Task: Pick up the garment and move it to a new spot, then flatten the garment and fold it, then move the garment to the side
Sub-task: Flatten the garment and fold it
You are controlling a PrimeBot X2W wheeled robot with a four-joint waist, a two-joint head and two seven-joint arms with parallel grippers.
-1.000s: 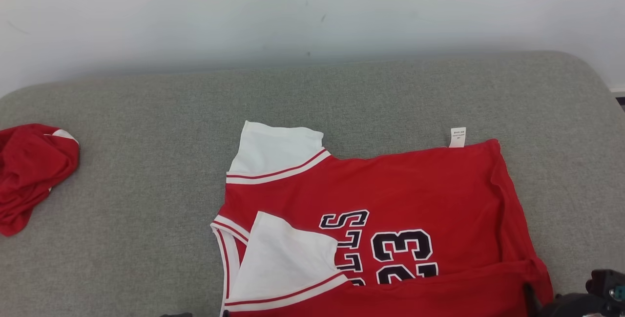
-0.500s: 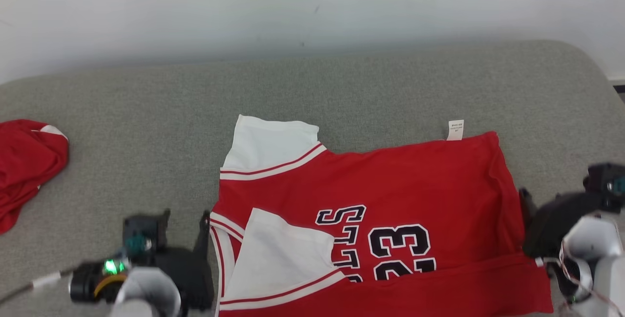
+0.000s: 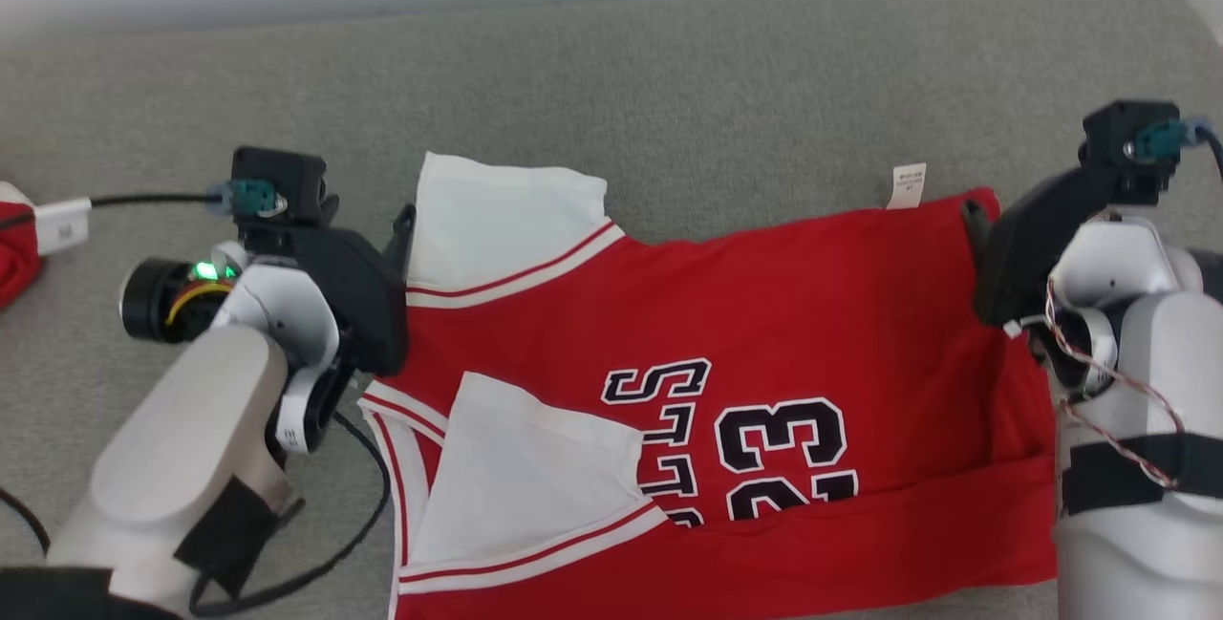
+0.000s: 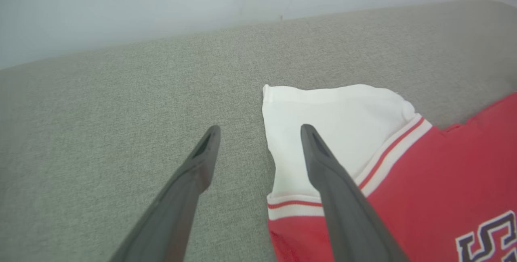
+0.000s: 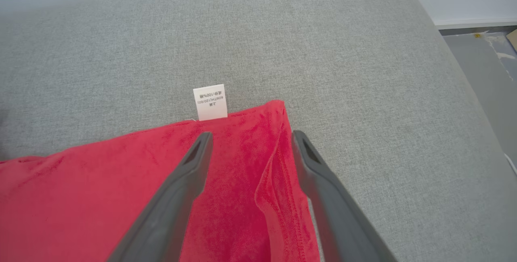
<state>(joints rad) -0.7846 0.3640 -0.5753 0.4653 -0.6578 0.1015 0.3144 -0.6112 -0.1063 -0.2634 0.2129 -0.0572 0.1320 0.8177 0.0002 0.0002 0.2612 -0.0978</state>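
Both spread, your left hand [image 4: 260, 131] and right hand [image 5: 249, 135] flank the limp, light red-and-white jersey [image 3: 783, 314] on the grey fabric cushion [image 3: 669, 66]; you'd best pinch its far sleeve and hem corners.

Head cam is aimed fwd and down from above, most of jersey [image 3: 783, 314] on couch [image 3: 669, 75] taken in. L wrist cam is held close over far-left sleeve [image 4: 343, 116]; R wrist cam close over far-right corner [image 5: 258, 133] w/ tag [image 5: 210, 102]. Both spots are shared w/ head view.
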